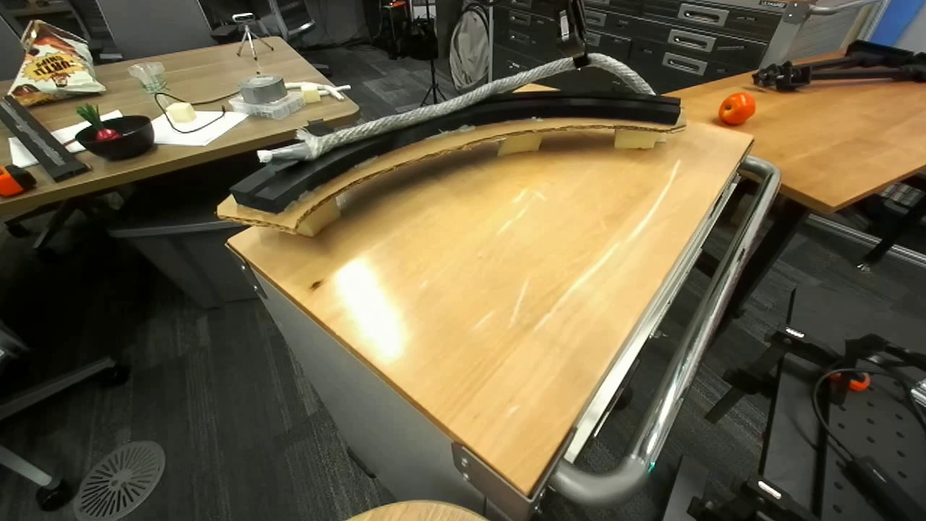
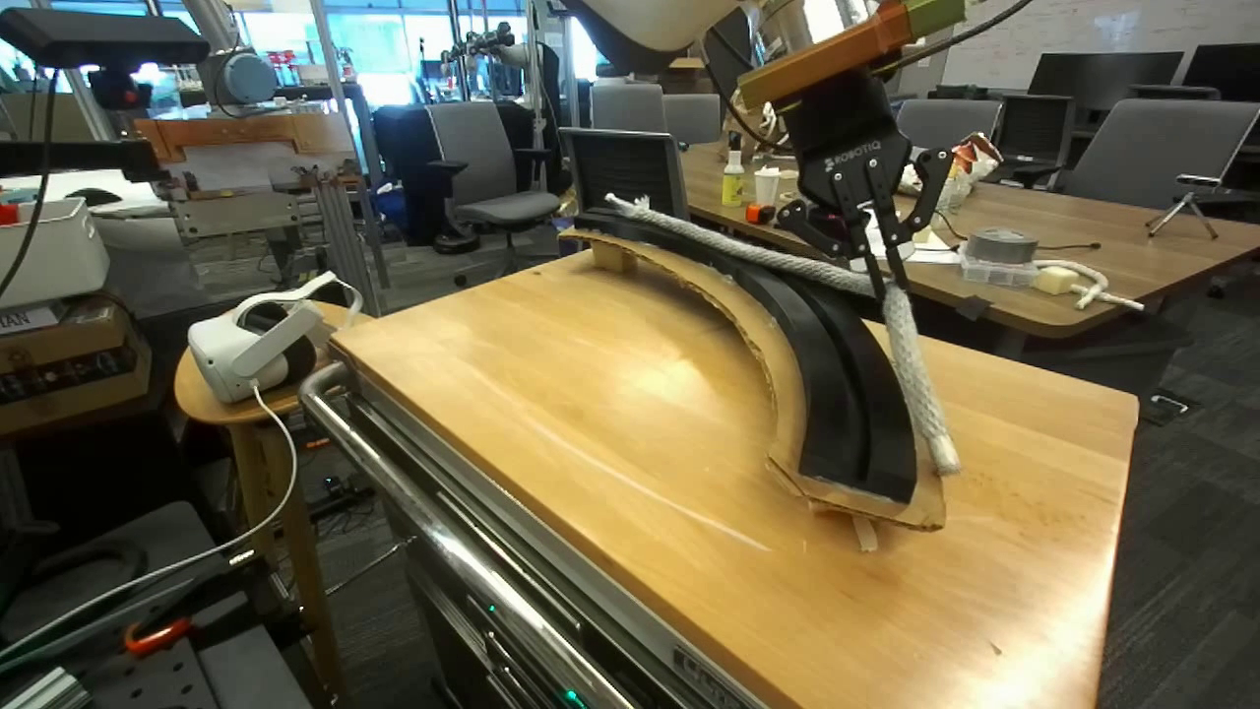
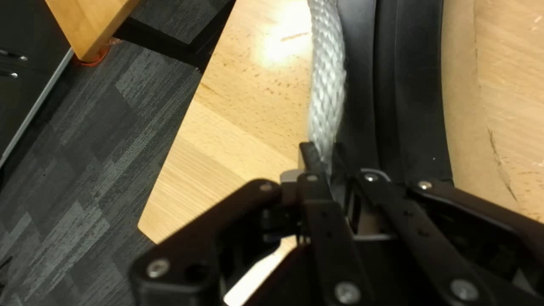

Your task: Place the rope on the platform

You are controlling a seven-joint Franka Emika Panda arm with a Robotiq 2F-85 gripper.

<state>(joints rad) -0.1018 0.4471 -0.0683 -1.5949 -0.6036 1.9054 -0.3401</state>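
While the rope (image 2: 914, 374) rests one end on the platform (image 2: 827, 364), my gripper (image 2: 890, 284) pinches it part-way along; the other end droops outside, toward the surface (image 2: 610, 414) edge opposite the handle (image 1: 702, 333). Judged mid-placement; next: shift inward, lower.

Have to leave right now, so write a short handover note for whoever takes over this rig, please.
Gripper: closed on the rope, nearer one end.
Rope: its frayed end, away from the grip, appears to lie on the platform; the middle rises to the grip; the shorter part hangs down outside the outer curve. Whether its tip touches anything is unclear.
Platform: raised above the wooden tabletop.
Done: rope grasped, frayed end over the platform.
Left: probably bring the shorter part inward over the platform, lower it, then release.
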